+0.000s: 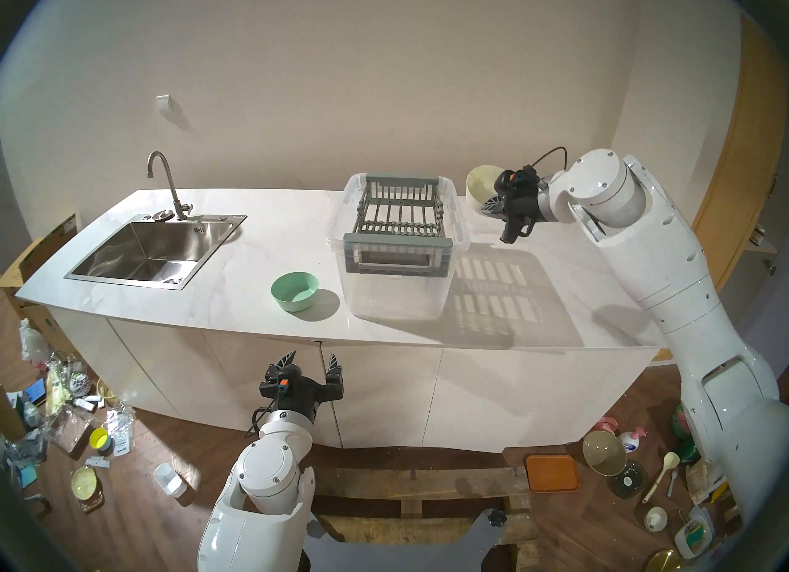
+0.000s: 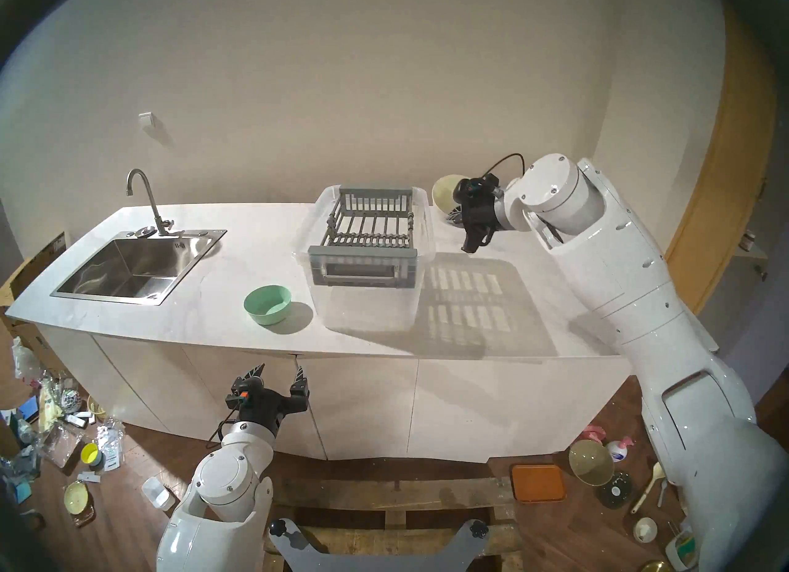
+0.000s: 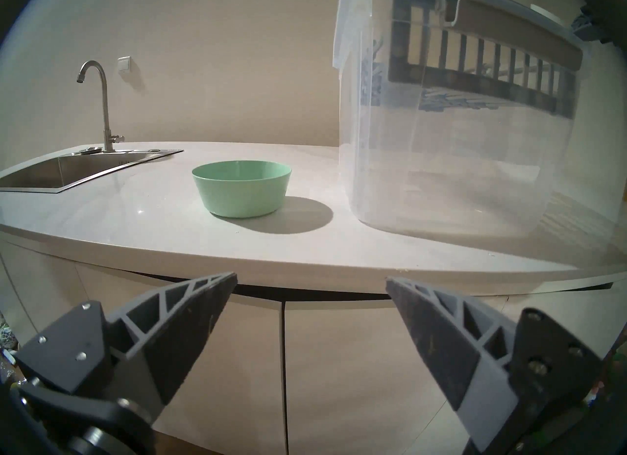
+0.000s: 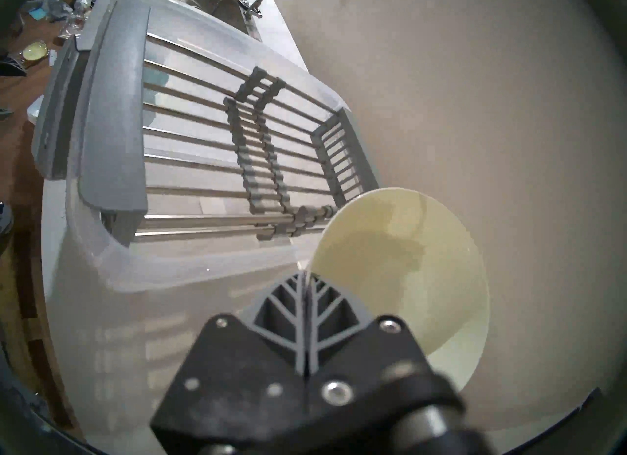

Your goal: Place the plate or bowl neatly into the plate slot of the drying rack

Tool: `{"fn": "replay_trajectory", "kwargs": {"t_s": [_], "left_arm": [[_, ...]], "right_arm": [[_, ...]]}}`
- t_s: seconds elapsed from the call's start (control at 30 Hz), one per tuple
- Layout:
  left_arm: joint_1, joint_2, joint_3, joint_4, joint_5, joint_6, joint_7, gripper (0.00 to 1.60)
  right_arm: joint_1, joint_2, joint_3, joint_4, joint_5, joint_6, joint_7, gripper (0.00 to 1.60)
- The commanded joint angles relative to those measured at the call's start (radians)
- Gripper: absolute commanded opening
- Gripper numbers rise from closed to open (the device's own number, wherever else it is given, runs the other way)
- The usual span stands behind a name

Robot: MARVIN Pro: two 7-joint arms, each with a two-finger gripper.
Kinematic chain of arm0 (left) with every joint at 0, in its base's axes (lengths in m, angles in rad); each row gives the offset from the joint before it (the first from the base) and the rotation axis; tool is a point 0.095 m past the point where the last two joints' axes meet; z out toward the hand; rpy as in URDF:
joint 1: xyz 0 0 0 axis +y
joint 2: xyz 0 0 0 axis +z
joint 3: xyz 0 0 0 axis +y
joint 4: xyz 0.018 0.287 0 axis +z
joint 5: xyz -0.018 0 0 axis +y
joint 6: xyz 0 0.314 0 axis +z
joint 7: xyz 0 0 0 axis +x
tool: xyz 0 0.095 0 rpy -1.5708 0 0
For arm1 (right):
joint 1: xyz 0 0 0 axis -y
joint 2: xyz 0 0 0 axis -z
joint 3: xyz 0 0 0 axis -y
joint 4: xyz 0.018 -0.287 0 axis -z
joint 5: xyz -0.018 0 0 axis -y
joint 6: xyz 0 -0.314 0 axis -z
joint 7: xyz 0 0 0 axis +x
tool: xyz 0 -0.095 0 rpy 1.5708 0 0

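Note:
A cream bowl (image 1: pixel 479 186) (image 2: pixel 445 193) (image 4: pixel 407 257) hangs tilted on its side just right of the drying rack's far end, with my right gripper (image 1: pixel 491 207) (image 2: pixel 455 217) (image 4: pixel 305 276) shut on its rim. The grey drying rack (image 1: pixel 399 240) (image 2: pixel 363 253) (image 4: pixel 112 121) sits in a clear tub; the plate slot (image 1: pixel 399 212) (image 4: pixel 217 172) between its floor bars holds nothing. A green bowl (image 1: pixel 294 291) (image 2: pixel 267 304) (image 3: pixel 241 188) stands upright on the counter left of the tub. My left gripper (image 1: pixel 310 360) (image 2: pixel 279 372) (image 3: pixel 310 277) is open and holds nothing, in front of the counter's front edge, a little above its top.
The clear tub (image 1: pixel 397 293) (image 3: pixel 458 179) lifts the rack above the white counter (image 1: pixel 256 234). A steel sink (image 1: pixel 145 251) with a faucet (image 1: pixel 164 178) takes the counter's left end. The wall runs close behind the rack. Clutter lies on the floor on both sides.

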Motion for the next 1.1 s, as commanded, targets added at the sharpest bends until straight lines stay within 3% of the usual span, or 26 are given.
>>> {"fn": "replay_trajectory", "kwargs": {"t_s": [0.0, 0.77, 1.07], "left_arm": [[-0.006, 0.001, 0.003, -0.026, -0.002, -0.005, -0.005, 1.60], [-0.006, 0.001, 0.003, -0.026, -0.002, -0.005, -0.004, 1.60], [-0.006, 0.001, 0.003, -0.026, -0.002, -0.005, -0.004, 1.60]], "right_arm": [[0.048, -0.033, -0.023, -0.013, 0.006, 0.005, 0.037, 0.00], [0.192, -0.188, -0.160, 0.106, -0.039, -0.014, 0.089, 0.00], [0.228, -0.248, -0.194, 0.207, -0.041, -0.050, 0.100, 0.00]]}}
